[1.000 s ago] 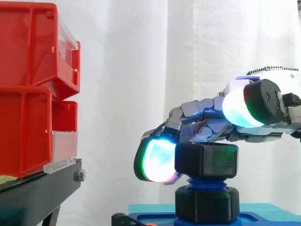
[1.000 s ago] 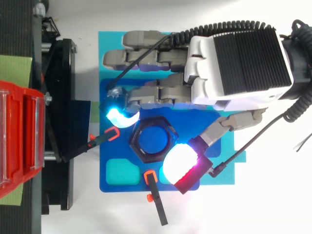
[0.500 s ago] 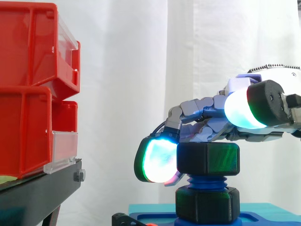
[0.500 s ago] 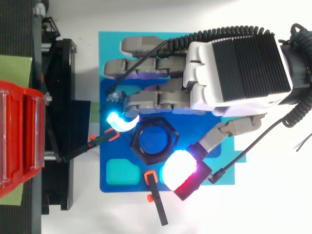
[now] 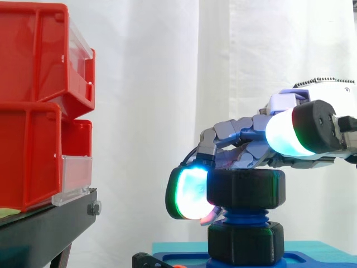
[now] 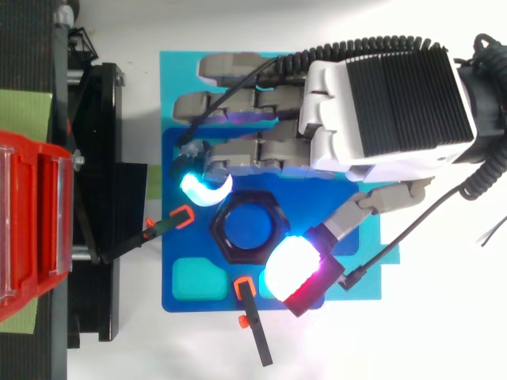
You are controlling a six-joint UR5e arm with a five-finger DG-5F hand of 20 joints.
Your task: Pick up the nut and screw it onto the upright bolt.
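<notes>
White curtain behind, red bins (image 5: 33, 100) at left, hand (image 6: 380, 103) with glowing pads at black nut (image 5: 245, 188), nut sitting atop upright blue bolt (image 6: 252, 229), blue board (image 6: 176, 245) underneath

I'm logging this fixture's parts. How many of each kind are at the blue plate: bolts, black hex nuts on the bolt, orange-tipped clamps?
Blue bolt: 1
Black hex nuts: 2 (upper nut, lower nut)
Orange-tipped clamps: 2
Total: 5
</notes>
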